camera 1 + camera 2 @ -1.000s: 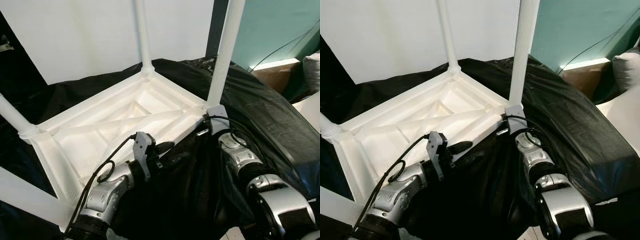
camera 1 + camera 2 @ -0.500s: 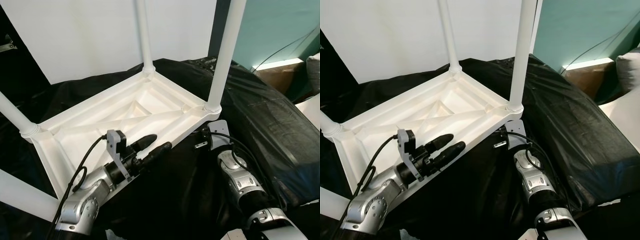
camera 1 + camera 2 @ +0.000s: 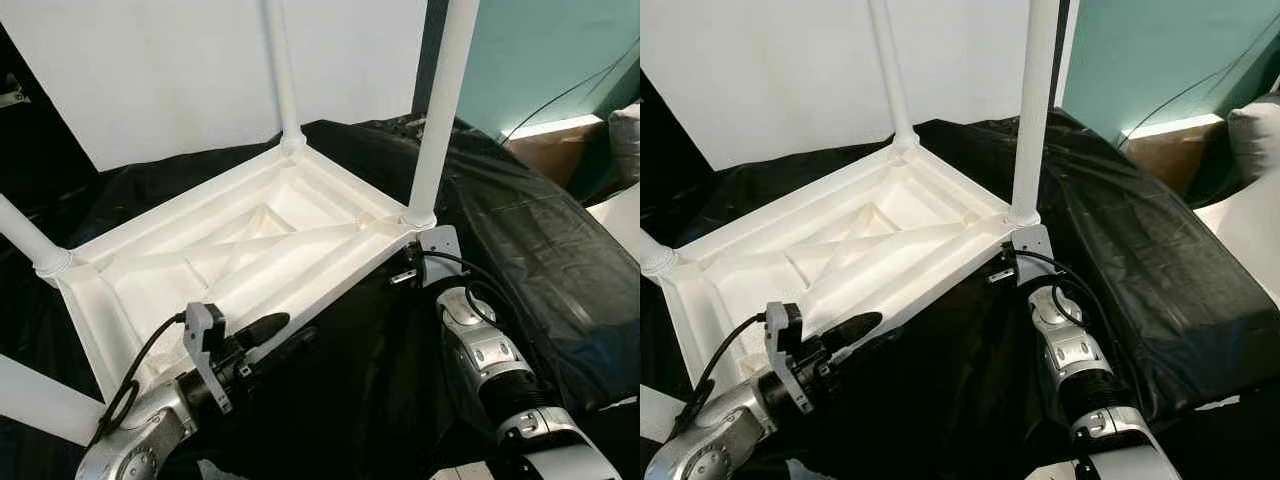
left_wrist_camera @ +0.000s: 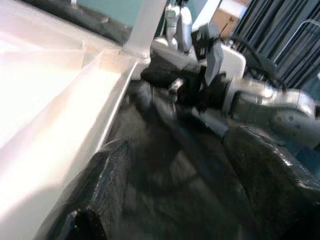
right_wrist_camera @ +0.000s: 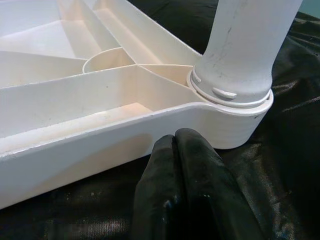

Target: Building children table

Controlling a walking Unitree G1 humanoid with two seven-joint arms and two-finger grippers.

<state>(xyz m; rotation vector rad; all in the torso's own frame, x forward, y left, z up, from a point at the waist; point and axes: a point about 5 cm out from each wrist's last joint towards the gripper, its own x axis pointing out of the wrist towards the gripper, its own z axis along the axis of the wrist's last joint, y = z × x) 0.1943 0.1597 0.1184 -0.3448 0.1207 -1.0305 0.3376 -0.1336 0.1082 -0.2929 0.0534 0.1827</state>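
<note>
White plastic children's table (image 3: pixel 240 250) lies upside down on black sheeting (image 3: pixel 520 230), ribbed underside up. Four legs appear seated in the corner sockets: far leg (image 3: pixel 280 70), right leg (image 3: pixel 440 110), left leg (image 3: pixel 25 235), and a near-left leg (image 3: pixel 40 400) cut off at the frame edge. Assembly looks largely done; judged remaining: checking legs are tight, then turning the table upright. Left claw (image 3: pixel 275 335) sits along the near rim, fingers parted, grasping nothing. Right claw (image 5: pixel 187 190), fingers clenched together and empty, points at the rim just below the right leg's socket (image 5: pixel 232 97).
</note>
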